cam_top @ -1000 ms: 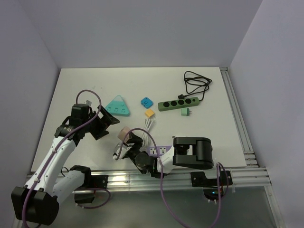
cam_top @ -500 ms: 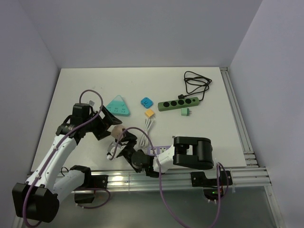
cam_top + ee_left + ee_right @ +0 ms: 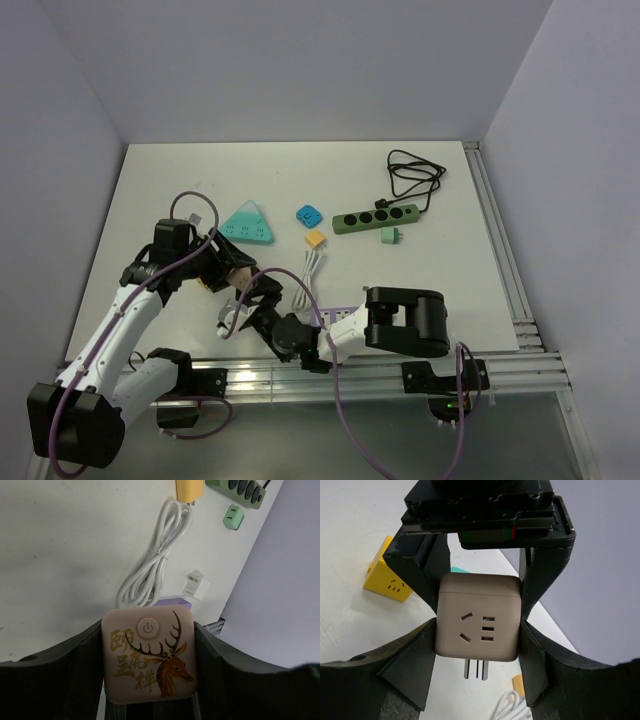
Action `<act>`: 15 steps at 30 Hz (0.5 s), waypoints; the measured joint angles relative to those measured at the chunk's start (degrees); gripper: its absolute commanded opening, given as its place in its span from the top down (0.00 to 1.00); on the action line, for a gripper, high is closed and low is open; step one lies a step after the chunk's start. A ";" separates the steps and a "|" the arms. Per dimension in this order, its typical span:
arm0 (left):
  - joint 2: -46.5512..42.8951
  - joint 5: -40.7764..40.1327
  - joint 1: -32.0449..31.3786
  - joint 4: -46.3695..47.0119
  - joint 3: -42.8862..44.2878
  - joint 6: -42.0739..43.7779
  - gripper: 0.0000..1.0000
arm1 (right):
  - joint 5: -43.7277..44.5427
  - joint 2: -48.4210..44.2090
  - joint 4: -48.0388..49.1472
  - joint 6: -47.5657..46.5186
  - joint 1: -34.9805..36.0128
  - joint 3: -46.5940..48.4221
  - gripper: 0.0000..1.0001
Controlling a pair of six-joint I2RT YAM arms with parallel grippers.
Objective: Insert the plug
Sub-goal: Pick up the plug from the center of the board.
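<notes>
The cube (image 3: 479, 617) was held above the surface (image 3: 150, 200), close to the near edge and left of centre, with its prongs (image 3: 476, 669) exposed. The left tool (image 3: 148, 655) pinched it by two opposite sides. The right tool (image 3: 479, 630) faced the left tool and pinched the cube likewise. The purple strip (image 3: 342, 314) lay at the near edge, beside a white cable (image 3: 312, 265).

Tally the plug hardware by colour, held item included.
Green: 2, long green plastic power strip, small green adapter.
Teal: 1, teal triangular socket block.
Blue: 1, small blue cube adapter.
Yellow: 2, yellow cube adapter, yellow cube socket.
Beige: 1, beige deer-print cube socket.
White: 2, coiled white cable, small white charger.
Purple: 1, purple-edged strip.
Total: 10.
</notes>
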 measured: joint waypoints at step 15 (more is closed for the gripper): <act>-0.94 -0.81 -0.11 2.82 -1.09 0.11 1.00 | -0.59 -0.87 0.98 0.50 0.31 -0.94 0.15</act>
